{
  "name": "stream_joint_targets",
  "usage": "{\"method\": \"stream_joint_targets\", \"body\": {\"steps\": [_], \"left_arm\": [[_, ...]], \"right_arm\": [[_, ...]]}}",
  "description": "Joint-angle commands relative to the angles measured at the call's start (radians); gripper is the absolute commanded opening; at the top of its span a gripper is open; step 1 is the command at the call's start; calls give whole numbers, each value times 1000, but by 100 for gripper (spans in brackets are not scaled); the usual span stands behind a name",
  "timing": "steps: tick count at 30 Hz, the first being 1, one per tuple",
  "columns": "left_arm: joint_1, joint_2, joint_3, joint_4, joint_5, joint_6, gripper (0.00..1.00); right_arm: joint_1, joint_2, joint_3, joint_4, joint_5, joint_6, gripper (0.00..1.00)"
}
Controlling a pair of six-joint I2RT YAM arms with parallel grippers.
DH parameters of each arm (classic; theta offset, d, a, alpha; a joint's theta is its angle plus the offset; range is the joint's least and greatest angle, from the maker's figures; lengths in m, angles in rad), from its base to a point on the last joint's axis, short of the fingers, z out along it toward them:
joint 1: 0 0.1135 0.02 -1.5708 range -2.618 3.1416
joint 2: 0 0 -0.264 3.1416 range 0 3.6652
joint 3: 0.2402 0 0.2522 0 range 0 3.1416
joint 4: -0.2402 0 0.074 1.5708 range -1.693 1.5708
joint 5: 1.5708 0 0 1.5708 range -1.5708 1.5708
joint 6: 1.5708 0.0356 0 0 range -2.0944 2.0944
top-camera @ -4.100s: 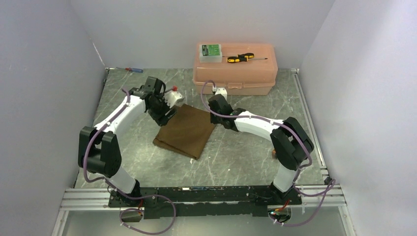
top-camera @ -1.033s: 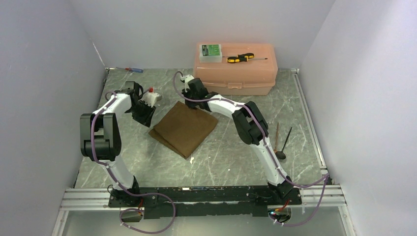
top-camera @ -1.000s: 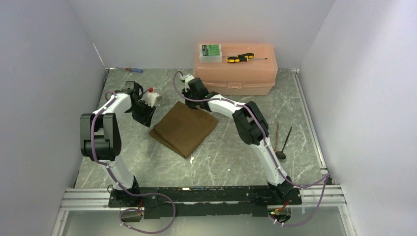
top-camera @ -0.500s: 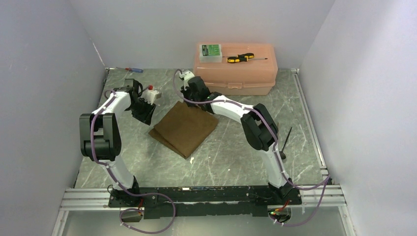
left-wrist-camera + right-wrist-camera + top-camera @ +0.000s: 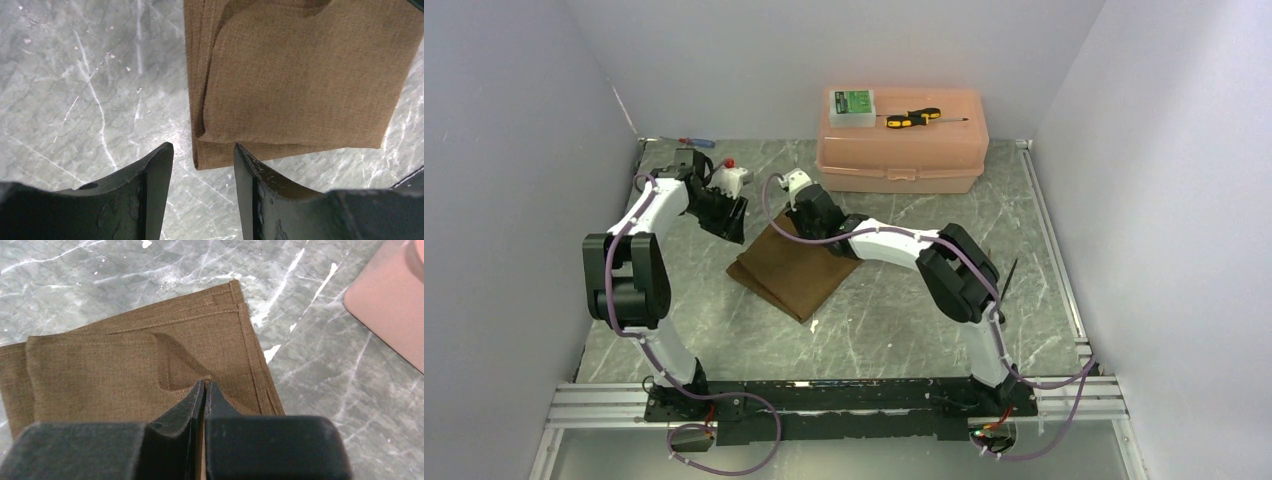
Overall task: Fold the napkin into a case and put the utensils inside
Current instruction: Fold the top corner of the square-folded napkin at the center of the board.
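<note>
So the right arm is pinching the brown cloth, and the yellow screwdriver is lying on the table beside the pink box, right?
Not quite. The right gripper does pinch the brown cloth, but the yellow screwdriver lies on top of the pink box, not on the table beside it. The top view shows this.

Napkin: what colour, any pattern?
The napkin is plain brown, no print, with a stitched hem; it shows best in the right wrist view.

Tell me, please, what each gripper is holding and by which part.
Right gripper pinches the napkin by a top-layer corner; left gripper holds nothing.
</note>
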Motion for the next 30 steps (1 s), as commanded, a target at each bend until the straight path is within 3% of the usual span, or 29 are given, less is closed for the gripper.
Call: {"method": "stream_joint_targets", "body": {"steps": [1, 11, 30], "left_arm": [[-31, 4, 23, 4, 55, -36, 54], [-37, 52, 15, 75, -36, -80, 51], [-70, 63, 3, 64, -36, -62, 50]], "right_arm": [[2, -131, -62, 75, -12, 44, 0], [61, -257, -319, 74, -206, 142, 0], [144, -294, -449, 37, -325, 113, 0]]}}
